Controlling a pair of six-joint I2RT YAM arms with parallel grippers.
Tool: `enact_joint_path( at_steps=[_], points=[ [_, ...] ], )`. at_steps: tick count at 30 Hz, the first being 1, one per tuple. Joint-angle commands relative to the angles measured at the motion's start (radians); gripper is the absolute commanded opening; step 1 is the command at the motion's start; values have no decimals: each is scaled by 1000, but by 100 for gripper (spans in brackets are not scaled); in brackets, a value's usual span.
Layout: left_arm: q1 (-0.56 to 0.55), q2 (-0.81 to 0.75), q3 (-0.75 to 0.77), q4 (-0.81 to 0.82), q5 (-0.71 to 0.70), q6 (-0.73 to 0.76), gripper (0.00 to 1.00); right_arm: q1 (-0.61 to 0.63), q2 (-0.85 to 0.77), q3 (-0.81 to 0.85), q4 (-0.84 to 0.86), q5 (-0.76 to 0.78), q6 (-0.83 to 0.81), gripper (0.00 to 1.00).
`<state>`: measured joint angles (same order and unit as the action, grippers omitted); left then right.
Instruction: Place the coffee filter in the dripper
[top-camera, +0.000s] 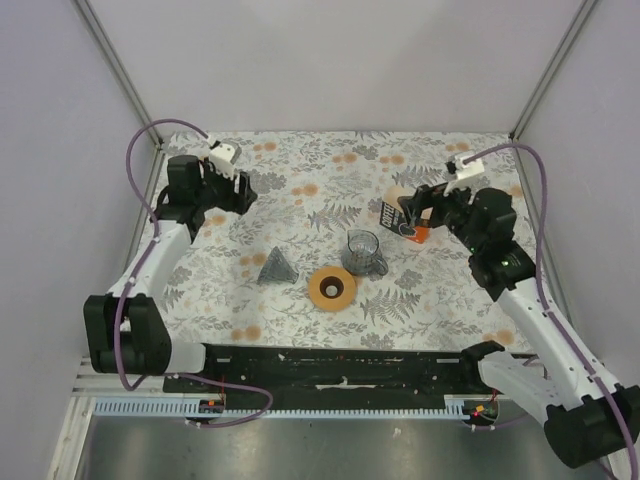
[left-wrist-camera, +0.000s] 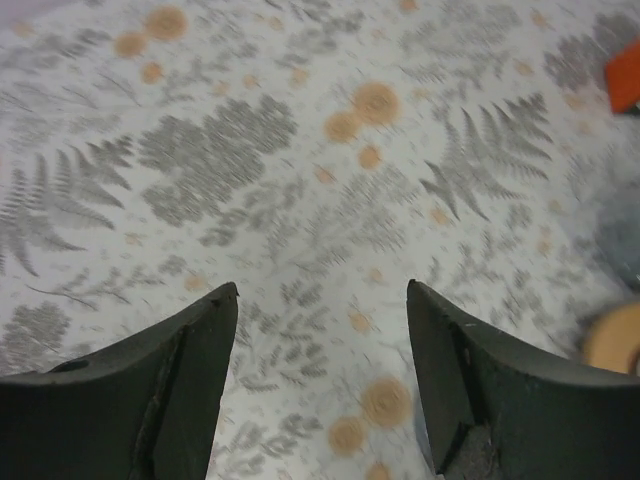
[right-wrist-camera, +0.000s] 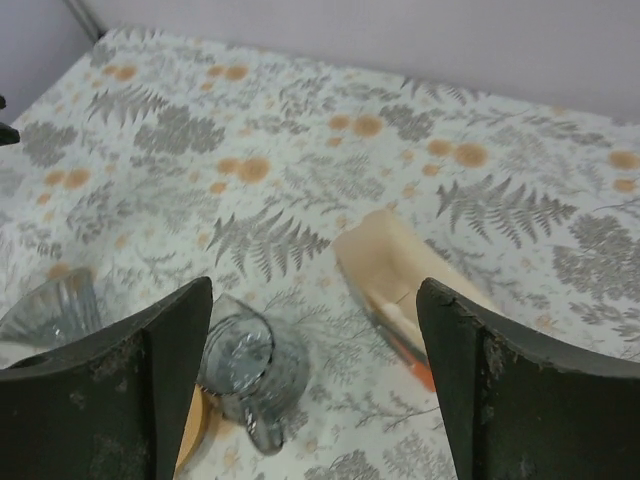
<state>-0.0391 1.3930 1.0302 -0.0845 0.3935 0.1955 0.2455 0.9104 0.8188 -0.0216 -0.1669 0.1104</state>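
The dripper (top-camera: 332, 288), an orange-tan ring with a dark centre, sits on the patterned cloth at front centre. Its edge shows in the right wrist view (right-wrist-camera: 190, 432) and at the right edge of the left wrist view (left-wrist-camera: 615, 338). No loose white coffee filter is in view. The orange-and-tan packet (top-camera: 398, 217) lies at the right. In the right wrist view the packet (right-wrist-camera: 405, 270) lies below, between the fingers. My right gripper (top-camera: 409, 214) (right-wrist-camera: 315, 285) is open and hovers high above the packet. My left gripper (top-camera: 249, 192) (left-wrist-camera: 320, 290) is open and empty over bare cloth at the far left.
A clear glass handled cup (top-camera: 364, 250) (right-wrist-camera: 245, 362) stands just behind the dripper. A grey pyramid-shaped object (top-camera: 277, 266) (right-wrist-camera: 52, 310) stands to the left of the dripper. Enclosure walls and corner posts close the table's back and sides.
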Motion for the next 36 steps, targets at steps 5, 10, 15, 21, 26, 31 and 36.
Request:
enact_joint_path(
  at_steps=[5, 10, 15, 21, 26, 31, 36],
  points=[
    [-38, -72, 10, -664, 271, 226, 80, 242, 168, 161, -374, 230, -2, 84],
    [-93, -77, -19, -663, 248, 213, 85, 327, 333, 229, -368, 230, 28, 81],
    [-117, -51, -27, -633, 220, 179, 85, 331, 482, 299, -376, 202, 40, 71],
    [-117, -35, -25, -629, 200, 168, 85, 331, 603, 348, -393, 214, 31, 54],
    [-117, -40, -24, -627, 186, 163, 84, 331, 689, 393, -429, 219, 12, 44],
    [-117, -52, -24, -627, 173, 168, 84, 331, 739, 418, -465, 234, -9, 36],
    [-117, -55, -16, -626, 169, 170, 84, 333, 757, 440, -471, 184, -99, 17]
  ],
)
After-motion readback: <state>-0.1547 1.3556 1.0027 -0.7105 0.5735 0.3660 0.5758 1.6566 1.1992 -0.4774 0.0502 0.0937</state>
